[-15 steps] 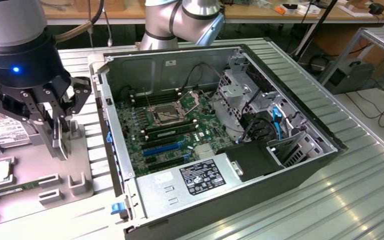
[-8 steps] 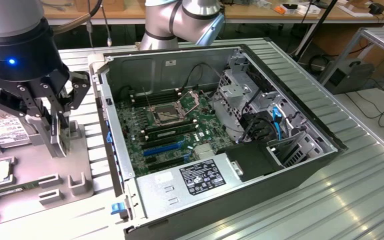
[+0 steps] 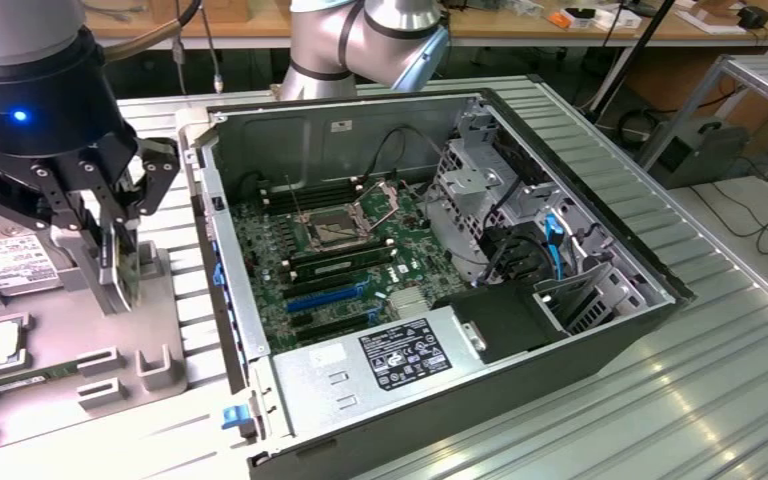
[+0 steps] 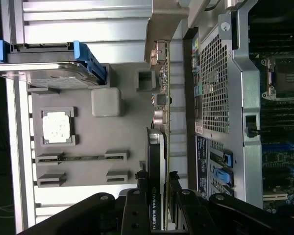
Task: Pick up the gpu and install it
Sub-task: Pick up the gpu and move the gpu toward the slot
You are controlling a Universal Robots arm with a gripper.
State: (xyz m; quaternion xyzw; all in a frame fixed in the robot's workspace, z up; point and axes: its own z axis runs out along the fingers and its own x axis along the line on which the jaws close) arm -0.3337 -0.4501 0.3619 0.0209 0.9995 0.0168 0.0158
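The gripper [image 3: 107,235] has its fingers clamped on the gpu [image 4: 157,147], on edge at the grey parts tray [image 3: 51,400]; the computer case [image 3: 624,250] has its blue expansion slot [image 3: 324,297] empty, so installing remains.

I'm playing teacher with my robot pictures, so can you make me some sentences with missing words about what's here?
1. The claw is closed on the ___.
2. The light on the robot arm glows ___.
3. The hard drive wears a ___ label.
4. The computer case lies with its side ___.
Missing words: gpu; blue; white; open.
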